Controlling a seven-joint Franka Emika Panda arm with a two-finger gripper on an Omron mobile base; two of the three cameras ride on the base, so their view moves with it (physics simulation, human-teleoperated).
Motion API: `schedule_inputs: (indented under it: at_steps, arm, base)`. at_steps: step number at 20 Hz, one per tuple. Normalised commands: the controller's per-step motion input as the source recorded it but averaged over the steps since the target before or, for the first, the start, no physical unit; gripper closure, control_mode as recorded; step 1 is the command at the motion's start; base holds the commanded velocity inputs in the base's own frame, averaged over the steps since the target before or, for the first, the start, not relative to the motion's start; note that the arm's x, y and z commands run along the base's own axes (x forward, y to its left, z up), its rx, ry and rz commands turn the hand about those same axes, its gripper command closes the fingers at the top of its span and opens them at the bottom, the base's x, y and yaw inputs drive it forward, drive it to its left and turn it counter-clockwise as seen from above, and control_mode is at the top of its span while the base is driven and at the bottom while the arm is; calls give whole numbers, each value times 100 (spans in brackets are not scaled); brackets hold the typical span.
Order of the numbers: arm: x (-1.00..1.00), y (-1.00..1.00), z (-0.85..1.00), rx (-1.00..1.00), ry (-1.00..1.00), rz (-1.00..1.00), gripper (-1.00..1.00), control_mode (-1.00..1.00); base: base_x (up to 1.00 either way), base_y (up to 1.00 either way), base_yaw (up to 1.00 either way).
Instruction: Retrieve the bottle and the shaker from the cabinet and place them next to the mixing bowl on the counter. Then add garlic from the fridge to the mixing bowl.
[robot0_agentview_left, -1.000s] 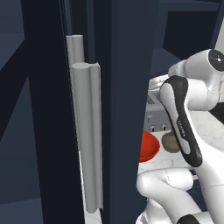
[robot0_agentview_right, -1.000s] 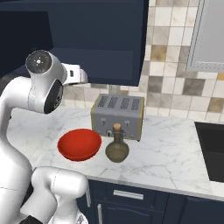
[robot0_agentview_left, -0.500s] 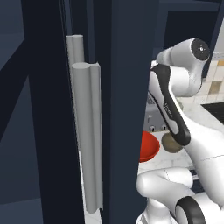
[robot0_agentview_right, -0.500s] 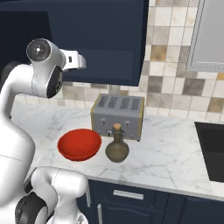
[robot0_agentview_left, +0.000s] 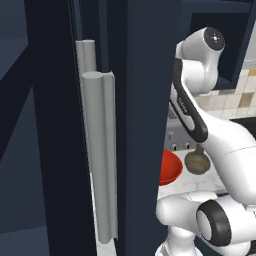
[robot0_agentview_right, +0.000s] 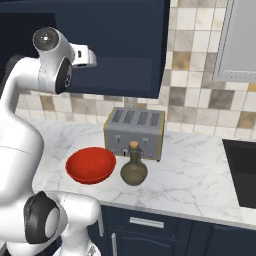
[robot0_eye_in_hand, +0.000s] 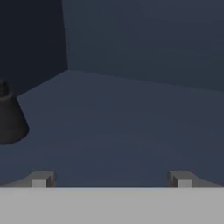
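Inside cabinet (robot0_eye_in_hand: 144, 48): gripper (robot0_eye_in_hand: 111, 179) jaws wide apart, empty, bottom of frame; shaker (robot0_eye_in_hand: 11, 118) at left edge. Bottle (robot0_agentview_right: 133, 167) beside mixing bowl (robot0_agentview_right: 91, 165) on counter (robot0_agentview_right: 190, 175).

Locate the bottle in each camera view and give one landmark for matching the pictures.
Left base view: the bottle sits at middle right, partly behind the arm, just right of the mixing bowl.
Right base view: the bottle stands at centre on the counter, right of the mixing bowl, in front of the toaster.
Hand view: not in it; this camera looks into the cabinet.
Shared landmark: the red mixing bowl beside the bottle.
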Motion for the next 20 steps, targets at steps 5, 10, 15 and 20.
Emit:
schedule_inputs:
  at_steps: [5, 10, 15, 20]
  arm:
    - [11, 25, 0, 12, -13, 12, -100, -100]
    - [-1, 0, 1, 21, -7, 22, -100, -100]
    - [0, 0, 0, 4, 0, 35, -100, -100]
    - [0, 0, 1, 0, -1, 38, -100, -100]
  base:
    - [0, 0, 0]
    - [0, 0, 0]
    - [0, 0, 0]
    - [0, 0, 0]
